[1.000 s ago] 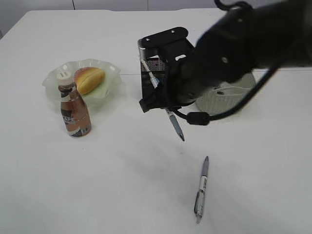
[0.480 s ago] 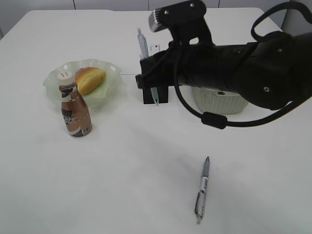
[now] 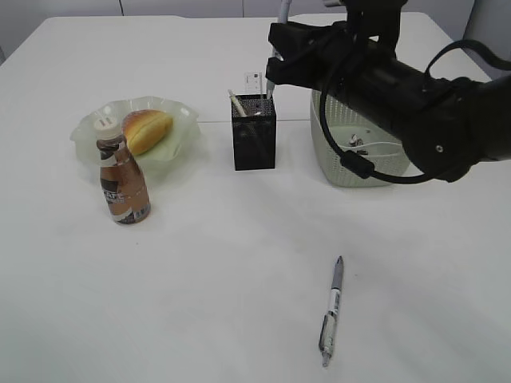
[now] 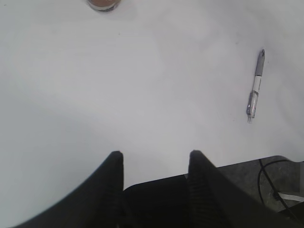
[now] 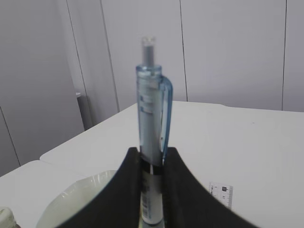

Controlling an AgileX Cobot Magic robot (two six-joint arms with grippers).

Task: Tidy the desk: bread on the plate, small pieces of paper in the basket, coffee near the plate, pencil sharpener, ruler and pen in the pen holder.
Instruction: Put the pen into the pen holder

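On the white tabletop, far left, the bread lies on the plate, the coffee just nearer. The pen holder stands mid-far, the basket to its right. A second pen lies near right. The left gripper hangs with jaws half-open, empty; the right gripper clamps a blue pen upright.

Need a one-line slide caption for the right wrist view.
Right end effector gripping a clear blue plastic pen upright, pale green wavy-rimmed plate below.
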